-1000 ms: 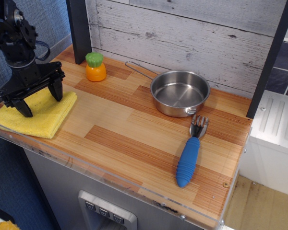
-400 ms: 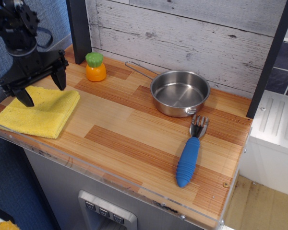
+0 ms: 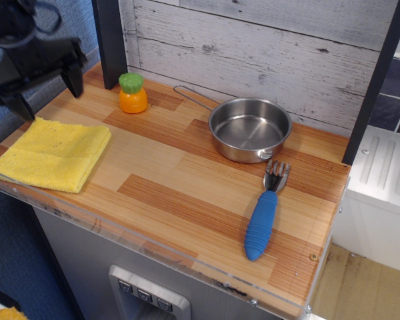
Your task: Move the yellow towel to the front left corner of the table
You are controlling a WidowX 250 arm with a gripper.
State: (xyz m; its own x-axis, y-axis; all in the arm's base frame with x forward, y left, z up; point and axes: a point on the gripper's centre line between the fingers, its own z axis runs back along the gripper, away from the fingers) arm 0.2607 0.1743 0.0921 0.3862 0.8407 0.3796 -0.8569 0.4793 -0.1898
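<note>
The pincer (image 3: 43, 83) has been raised clear of the towel (image 3: 52, 154) since a second ago; its fingers are spread apart, empty. The towel is left flat at the desk's (image 3: 187, 180) front left corner, so placement is judged complete. Roughly square; slightly longer axis runs front-left to back-right.

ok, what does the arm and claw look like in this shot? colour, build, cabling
All matte black. The claw has two thick, tapered, wedge-shaped fingers hanging from a wide angular crossbar. A thin black cable loops above it near the top edge. No markings or labels are visible.
</note>
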